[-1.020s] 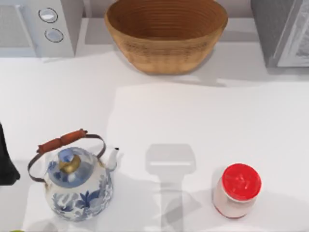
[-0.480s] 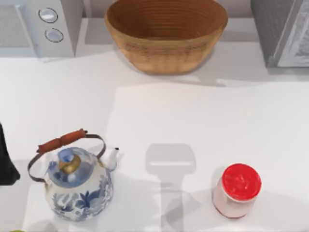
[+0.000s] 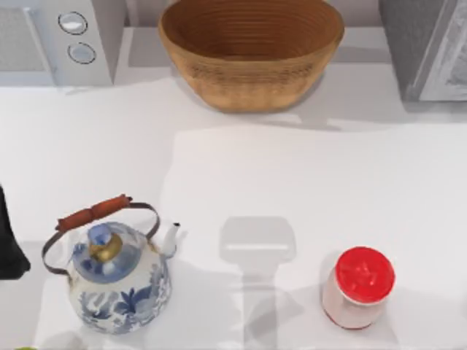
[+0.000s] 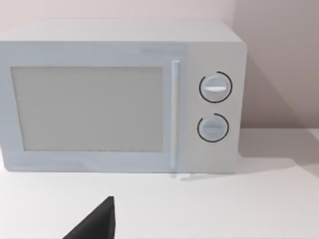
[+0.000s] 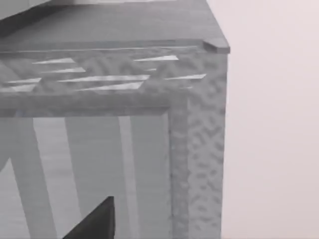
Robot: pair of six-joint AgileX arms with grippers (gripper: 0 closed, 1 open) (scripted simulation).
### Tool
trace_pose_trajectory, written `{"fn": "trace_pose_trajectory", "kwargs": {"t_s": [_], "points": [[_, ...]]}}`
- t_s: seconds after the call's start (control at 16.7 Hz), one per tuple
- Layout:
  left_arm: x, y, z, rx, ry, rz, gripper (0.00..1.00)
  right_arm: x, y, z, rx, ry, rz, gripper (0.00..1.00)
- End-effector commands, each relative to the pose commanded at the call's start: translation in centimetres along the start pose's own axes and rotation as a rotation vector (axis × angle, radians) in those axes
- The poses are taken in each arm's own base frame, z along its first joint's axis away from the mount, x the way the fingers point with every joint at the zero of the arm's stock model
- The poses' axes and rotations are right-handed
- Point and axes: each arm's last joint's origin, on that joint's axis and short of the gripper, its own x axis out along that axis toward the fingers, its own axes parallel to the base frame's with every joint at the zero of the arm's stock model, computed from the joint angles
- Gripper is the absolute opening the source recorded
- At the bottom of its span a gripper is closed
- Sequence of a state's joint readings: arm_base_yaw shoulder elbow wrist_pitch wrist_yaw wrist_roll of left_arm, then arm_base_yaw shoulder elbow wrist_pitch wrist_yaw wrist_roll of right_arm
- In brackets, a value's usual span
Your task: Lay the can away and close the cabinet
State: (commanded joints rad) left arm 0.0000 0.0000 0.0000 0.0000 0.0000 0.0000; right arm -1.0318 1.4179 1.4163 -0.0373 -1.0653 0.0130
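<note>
Bright even light, soft table shadows

A white table carries everything. At its far edge stand a microwave at the left, a woven basket in the middle and a grey cabinet at the right. Nearer, a blue-and-white kettle (red-brown grip on its handle) sits left, and a red-lidded can stands upright, well apart, to the right.
</note>
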Motion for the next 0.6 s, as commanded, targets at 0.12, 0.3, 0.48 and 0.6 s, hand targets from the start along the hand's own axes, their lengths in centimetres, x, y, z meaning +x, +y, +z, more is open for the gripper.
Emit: {"fn": "trace_pose_trajectory", "kwargs": {"t_s": [0.12, 0.3, 0.48, 0.6], "points": [[0.0, 0.0, 0.0, 0.0, 0.0, 0.0, 1.0, -0.9, 1.8, 3.4, -0.002, -0.003, -0.007, 1.0], [0.0, 0.0, 0.0, 0.0, 0.0, 0.0, 1.0, -2.5, 4.4, 7.3, -0.022, -0.016, -0.026, 1.0], [0.0, 0.0, 0.0, 0.0, 0.0, 0.0, 1.0, -3.4, 5.8, 8.9, -0.037, -0.026, -0.041, 1.0], [0.0, 0.0, 0.0, 0.0, 0.0, 0.0, 1.0, -3.4, 5.8, 8.9, -0.037, -0.026, -0.041, 1.0]]}}
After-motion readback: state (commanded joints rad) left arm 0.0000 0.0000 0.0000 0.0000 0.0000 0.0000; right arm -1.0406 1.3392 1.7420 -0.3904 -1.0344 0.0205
